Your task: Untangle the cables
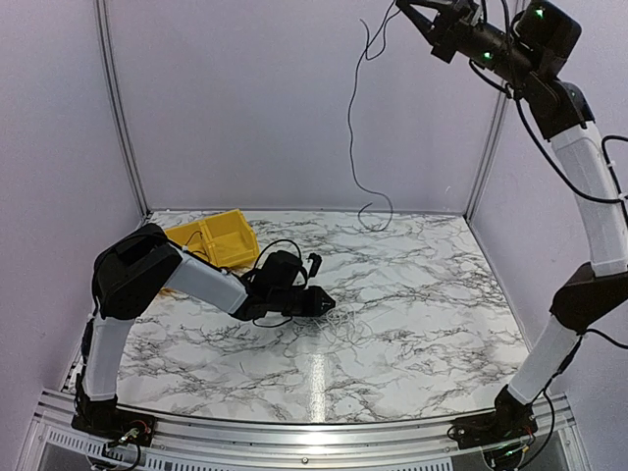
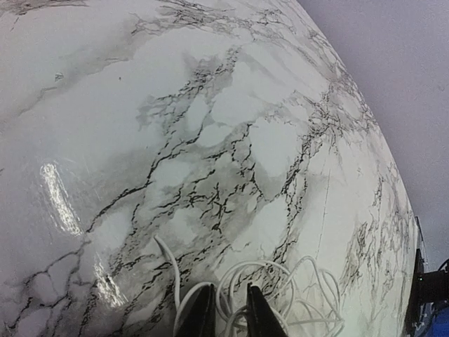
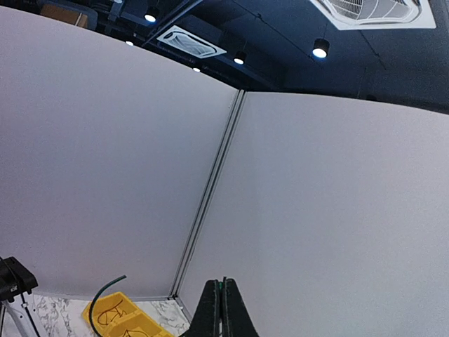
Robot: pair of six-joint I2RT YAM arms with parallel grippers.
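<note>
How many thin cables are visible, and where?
2. A dark cable hangs from the raised right hand toward the table. A pale cable lies coiled at the left hand; the coil may hide more.

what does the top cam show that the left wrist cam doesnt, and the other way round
Only the top view: the right gripper raised high, shut on a dark cable that hangs down toward the table, and a yellow bin.
Only the left wrist view: the white cable up close, its loops clear, with strands lying between the slightly parted fingers.
Both: the marble table, the left gripper low over it, and the white cable, which is faint from the top.
</note>
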